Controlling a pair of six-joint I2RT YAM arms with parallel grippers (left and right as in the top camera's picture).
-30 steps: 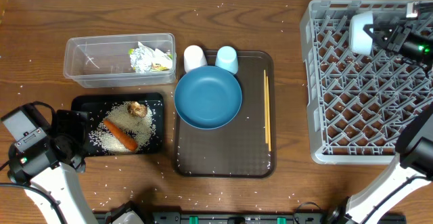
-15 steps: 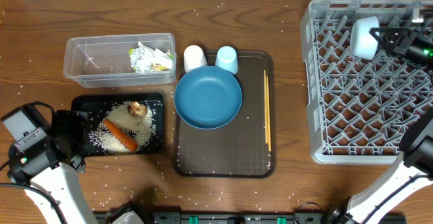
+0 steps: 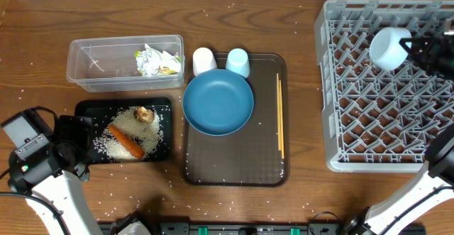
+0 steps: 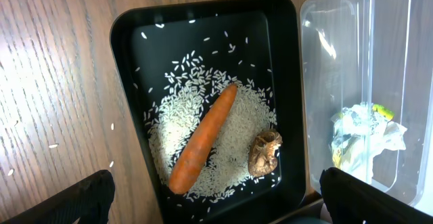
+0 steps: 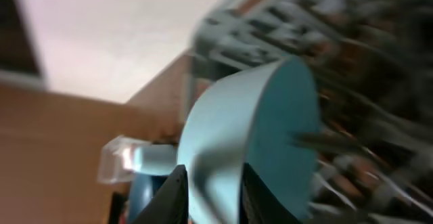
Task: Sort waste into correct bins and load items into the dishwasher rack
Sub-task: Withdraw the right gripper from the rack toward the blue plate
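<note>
Your right gripper (image 3: 410, 49) straddles the bowl (image 3: 387, 47) rim over the rack's (image 3: 355, 121) far side, but I cannot tell if it grips. Seat the bowl between pegs before releasing. The left gripper (image 4: 216, 198) gapes wide.

Motion-blurred small white bowl (image 5: 250, 136) and rack (image 5: 358, 55); right end effector (image 3: 410, 49) partly off-frame.

rack (image 3: 369, 121): bowl (image 3: 389, 48) occupies far side, rest open | brown tray (image 3: 266, 165): plate (image 3: 218, 101) fills left (chopsticks (image 3: 280, 114) right)
</note>
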